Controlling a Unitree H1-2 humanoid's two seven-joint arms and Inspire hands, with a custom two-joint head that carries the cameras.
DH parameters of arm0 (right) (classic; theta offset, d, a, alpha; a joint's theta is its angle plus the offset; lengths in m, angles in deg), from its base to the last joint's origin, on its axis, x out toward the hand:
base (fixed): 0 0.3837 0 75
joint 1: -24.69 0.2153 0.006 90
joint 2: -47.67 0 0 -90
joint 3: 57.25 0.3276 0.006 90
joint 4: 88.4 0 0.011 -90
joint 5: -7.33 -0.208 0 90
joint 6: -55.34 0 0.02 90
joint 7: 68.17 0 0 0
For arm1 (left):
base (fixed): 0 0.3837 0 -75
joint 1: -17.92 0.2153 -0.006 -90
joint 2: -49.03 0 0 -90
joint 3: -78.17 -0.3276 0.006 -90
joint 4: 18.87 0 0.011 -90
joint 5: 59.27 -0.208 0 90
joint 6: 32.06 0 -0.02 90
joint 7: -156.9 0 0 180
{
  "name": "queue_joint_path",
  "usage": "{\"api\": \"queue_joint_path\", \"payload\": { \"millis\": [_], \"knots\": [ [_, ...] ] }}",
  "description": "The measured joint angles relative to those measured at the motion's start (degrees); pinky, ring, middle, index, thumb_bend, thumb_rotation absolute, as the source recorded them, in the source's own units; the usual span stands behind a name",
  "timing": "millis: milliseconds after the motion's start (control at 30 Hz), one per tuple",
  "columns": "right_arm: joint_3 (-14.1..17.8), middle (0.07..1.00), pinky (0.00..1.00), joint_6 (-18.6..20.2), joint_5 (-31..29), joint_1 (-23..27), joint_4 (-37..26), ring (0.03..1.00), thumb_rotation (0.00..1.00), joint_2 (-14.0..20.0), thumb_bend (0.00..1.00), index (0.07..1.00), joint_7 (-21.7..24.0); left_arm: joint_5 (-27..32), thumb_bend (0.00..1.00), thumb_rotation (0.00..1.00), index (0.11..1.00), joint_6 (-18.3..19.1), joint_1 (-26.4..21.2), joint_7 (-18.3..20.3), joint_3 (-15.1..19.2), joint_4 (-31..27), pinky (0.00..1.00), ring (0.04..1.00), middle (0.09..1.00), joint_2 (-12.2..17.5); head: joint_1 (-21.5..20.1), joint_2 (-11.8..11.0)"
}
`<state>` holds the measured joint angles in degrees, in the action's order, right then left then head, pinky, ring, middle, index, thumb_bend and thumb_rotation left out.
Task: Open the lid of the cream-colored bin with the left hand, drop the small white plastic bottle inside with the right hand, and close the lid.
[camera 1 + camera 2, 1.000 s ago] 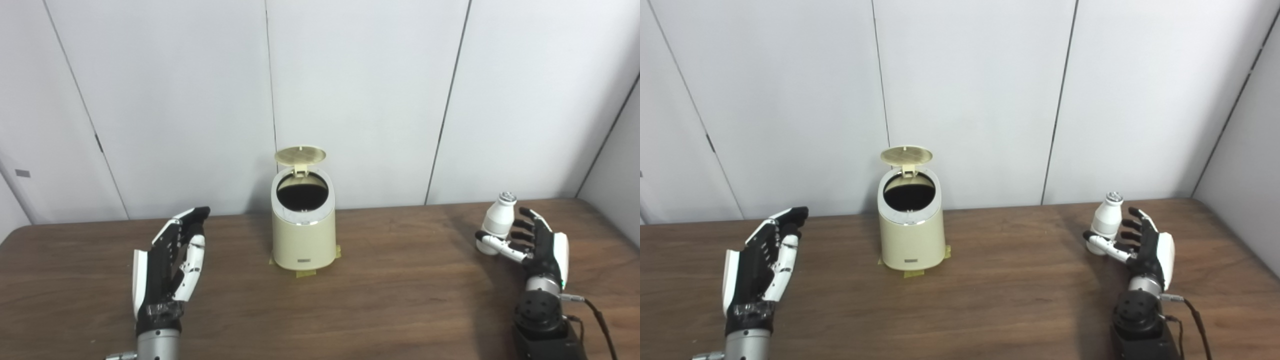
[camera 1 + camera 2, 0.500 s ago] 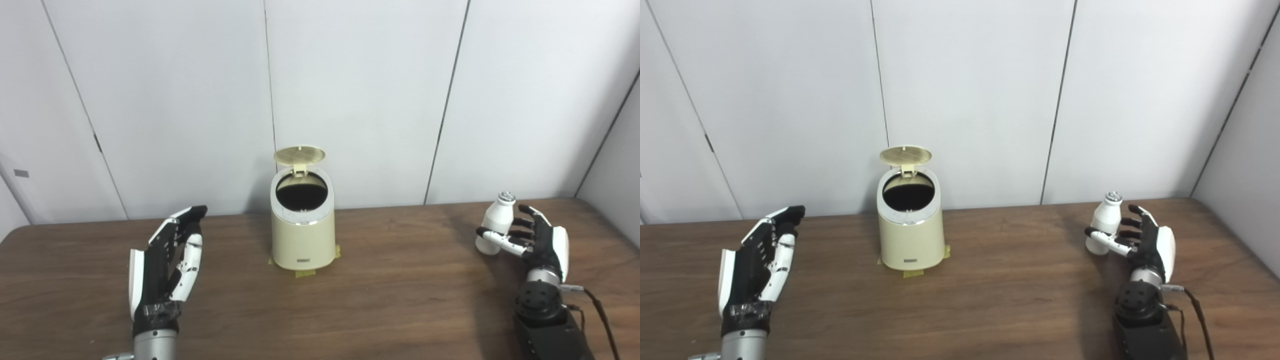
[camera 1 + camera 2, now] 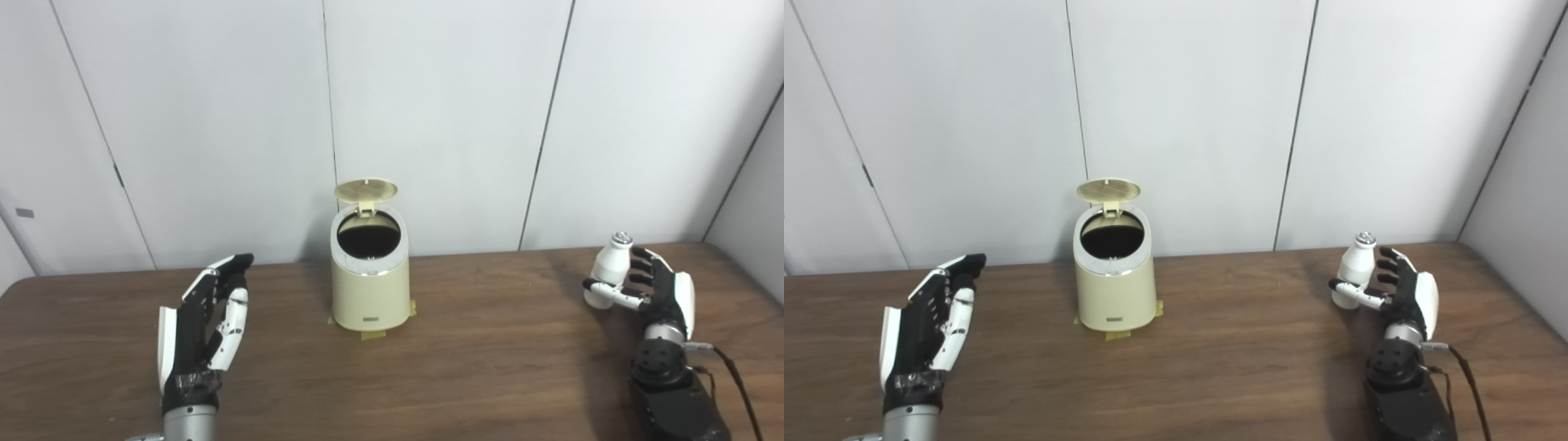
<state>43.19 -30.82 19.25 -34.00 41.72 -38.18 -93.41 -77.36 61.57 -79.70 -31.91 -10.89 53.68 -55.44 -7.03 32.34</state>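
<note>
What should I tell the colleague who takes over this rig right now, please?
Left hand: open, holding nothing, hovering over the table to the left of the bin.
Right hand: fingers apart around the small white bottle, thumb in front of it; no closed grip yet. The bottle stands upright on the table at the far right.
Cream-colored bin: centre of the table, on tape patches, lid standing open.
Done: lid opened.
Left: grasp the bottle, carry it over the opening, drop it in, close the lid.
</note>
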Motion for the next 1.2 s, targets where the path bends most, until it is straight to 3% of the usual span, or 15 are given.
{"api": "queue_joint_path", "payload": {
  "millis": [100,133,167,200,233,433,967,1200],
  "knots": [
    [-0.36,0.705,0.59,-0.25,0.09,0.04,0.11,0.681,0.05,0.09,0.80,0.679,-0.32,-0.12,0.25,0.69,0.734,-0.04,0.00,-0.03,-0.04,0.01,0.75,0.785,0.763,-0.04,0.09,-0.09],
    [-0.50,0.675,0.57,-0.62,0.14,0.02,0.19,0.662,0.09,0.08,0.67,0.587,-0.52,-0.17,0.25,0.70,0.735,-0.04,0.00,-0.03,-0.04,0.01,0.76,0.787,0.764,-0.04,0.09,-0.09],
    [-0.63,0.660,0.56,-1.29,0.15,0.00,0.37,0.653,0.11,0.07,0.59,0.540,-0.68,-0.20,0.25,0.70,0.736,-0.03,0.00,-0.03,-0.04,0.01,0.76,0.787,0.765,-0.04,0.17,0.00],
    [-0.76,0.622,0.54,-2.14,0.12,-0.04,0.61,0.622,0.12,0.01,0.55,0.509,-0.79,-0.23,0.25,0.70,0.737,-0.03,0.00,-0.03,-0.04,0.01,0.76,0.788,0.766,-0.04,0.18,0.00],
    [-0.79,0.575,0.51,-3.13,0.06,-0.05,0.96,0.581,0.06,-0.12,0.54,0.493,-1.13,-0.23,0.25,0.70,0.738,-0.03,0.00,-0.02,-0.04,0.00,0.77,0.790,0.767,-0.05,0.18,0.00],
    [-1.18,0.500,0.41,-7.67,-0.05,-0.07,2.63,0.479,0.00,-0.25,0.53,0.480,-1.51,-0.39,0.25,0.71,0.739,0.21,0.03,-0.01,0.00,-0.46,0.76,0.791,0.768,-0.09,0.09,0.18],
    [-1.87,0.528,0.48,-9.07,0.42,-0.59,2.62,0.540,0.00,-0.23,0.52,0.468,-2.05,-0.50,0.25,0.69,0.736,0.34,0.03,0.00,-0.03,-0.56,0.75,0.788,0.766,-0.08,0.00,0.26],
    [-1.89,0.517,0.45,-9.19,0.32,-0.69,2.55,0.507,0.00,-0.22,0.53,0.472,-2.25,-0.76,0.25,0.68,0.735,0.33,0.03,-0.01,-0.08,-0.55,0.76,0.788,0.764,-0.08,0.00,0.09]
  ]
}}
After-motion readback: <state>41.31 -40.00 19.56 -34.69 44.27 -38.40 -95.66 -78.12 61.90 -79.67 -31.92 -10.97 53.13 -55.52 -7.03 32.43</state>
